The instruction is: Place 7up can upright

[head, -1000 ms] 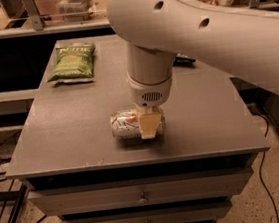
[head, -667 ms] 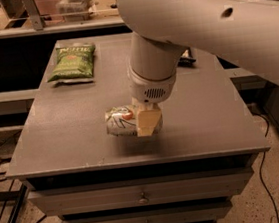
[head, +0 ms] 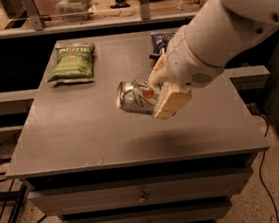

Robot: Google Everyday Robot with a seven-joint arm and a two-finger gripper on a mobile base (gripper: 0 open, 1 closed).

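Note:
The 7up can (head: pixel 134 97) is a whitish-silver can with an orange-red mark. It is held in the air above the middle of the grey table (head: pixel 82 135), tilted on its side with its silver top facing left. My gripper (head: pixel 163 91) is shut on the can's right end. One tan finger (head: pixel 171 105) is in front of the can and the other shows behind it. The white arm reaches in from the upper right.
A green chip bag (head: pixel 72 63) lies at the table's back left. A dark blue chip bag (head: pixel 161 41) lies at the back, partly hidden by my arm. Drawers sit under the tabletop. Cables lie on the floor at left.
The can lay on the table in my gripper. It is now lifted off the surface and tilted, and my arm has swung up and to the right.

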